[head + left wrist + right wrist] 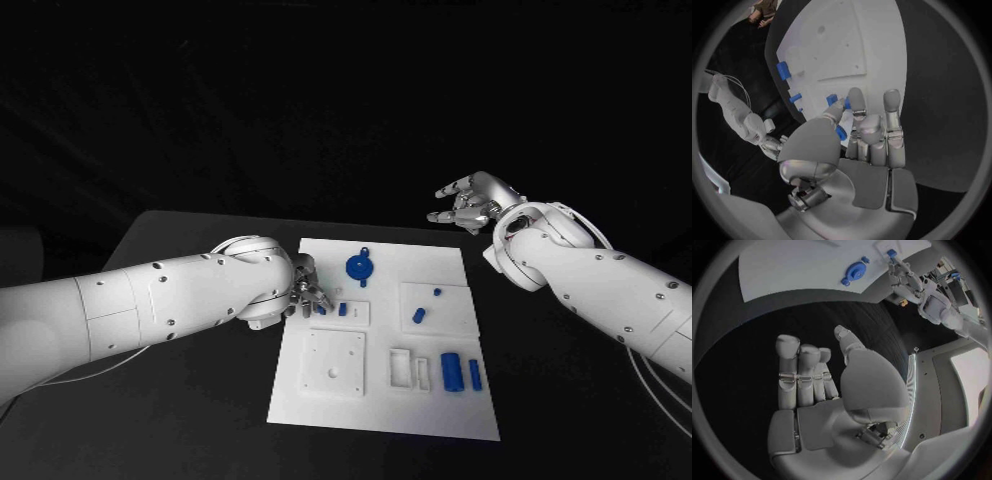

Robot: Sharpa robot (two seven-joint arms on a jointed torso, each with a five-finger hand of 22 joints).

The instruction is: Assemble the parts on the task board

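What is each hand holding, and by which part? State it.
The right hand holds nothing. The left hand has its fingers closing on either side of a small blue part; whether they grip it cannot be told.

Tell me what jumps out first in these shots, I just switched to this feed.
The white task board glows against the black table, dotted with small blue parts, most strikingly a round blue piece near its far edge. The left hand works at the board's left edge over a small blue part; the right hand hangs open beyond the far right corner.

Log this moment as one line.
left hand: fingers at small blue part on task board | right hand: open, raised off board
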